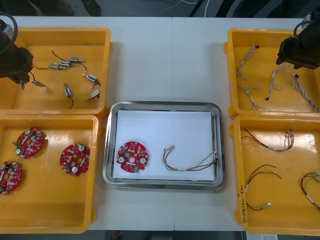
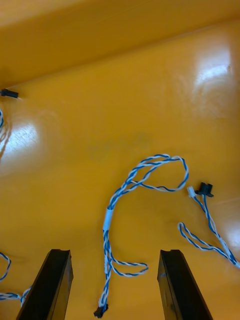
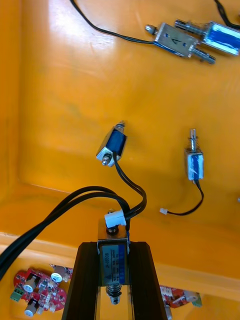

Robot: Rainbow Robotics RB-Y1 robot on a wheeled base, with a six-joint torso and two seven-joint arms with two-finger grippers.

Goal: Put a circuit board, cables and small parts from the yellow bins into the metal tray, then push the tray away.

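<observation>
Your metal tray (image 1: pixel 162 105) holds 1 circuit board (image 1: pixel 132 156) and 1 cable (image 1: pixel 190 162). Left gripper (image 3: pixel 114 250) clamps a small metal part (image 3: pixel 114 270) above its yellow bin (image 3: pixel 50 125). Right gripper (image 2: pixel 115 265), spread and empty, hovers over a twisted blue and white cable (image 2: pixel 131 182). Push outstanding.

Tray (image 1: pixel 162 106): table ctr, btwn bin pairs.
In tray: board (image 1: pixel 132 156) at 9 o'clock, cable (image 1: pixel 190 161) at 3.
Far-L bin (image 1: pixel 55 31): small metal parts (image 1: pixel 65 64); L gripper (image 3: pixel 114 247) over its 9 o'clock side.
Near-L bin (image 1: pixel 50 210): boards (image 1: pixel 75 159).
R bins (image 1: pixel 234 70): cables (image 1: pixel 274 82); R gripper (image 2: pixel 115 255) over far one.
</observation>
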